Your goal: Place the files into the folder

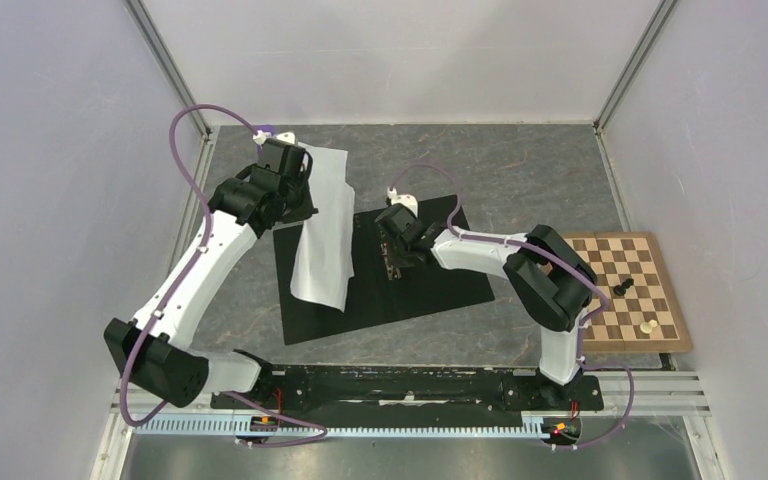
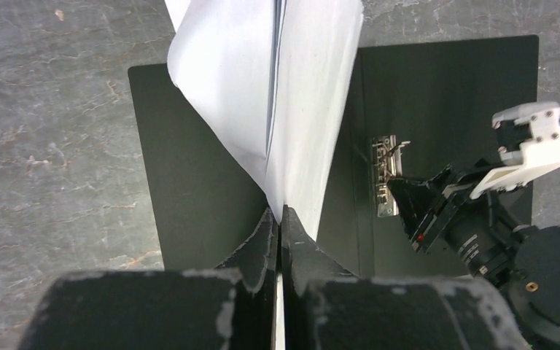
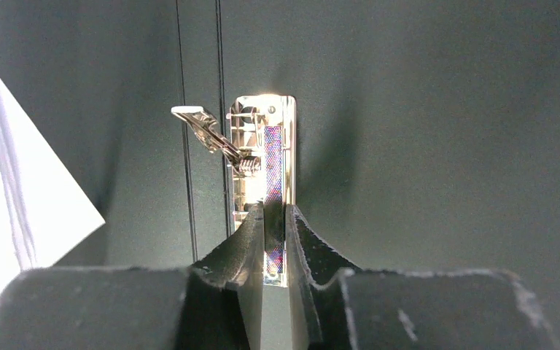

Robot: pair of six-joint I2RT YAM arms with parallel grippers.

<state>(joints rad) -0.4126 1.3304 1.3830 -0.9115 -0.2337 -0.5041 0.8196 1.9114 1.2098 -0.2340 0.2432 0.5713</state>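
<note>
White files [image 2: 306,109] are hanging from the left gripper [image 2: 278,219], its jaws pinching one edge shut, so the sheets are draping down toward the open black folder [image 1: 430,285] beneath it. Right gripper [image 3: 274,219] is clamping narrowly on the spine clip [image 3: 266,146], probably steadying it while its lever [image 3: 208,131] is standing raised. Ahead of the left gripper, bare folder is lying open between sheets and clip.

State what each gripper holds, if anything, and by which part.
The left gripper pinches the files by one long edge; the right gripper clamps the metal clip at its near end.
</note>
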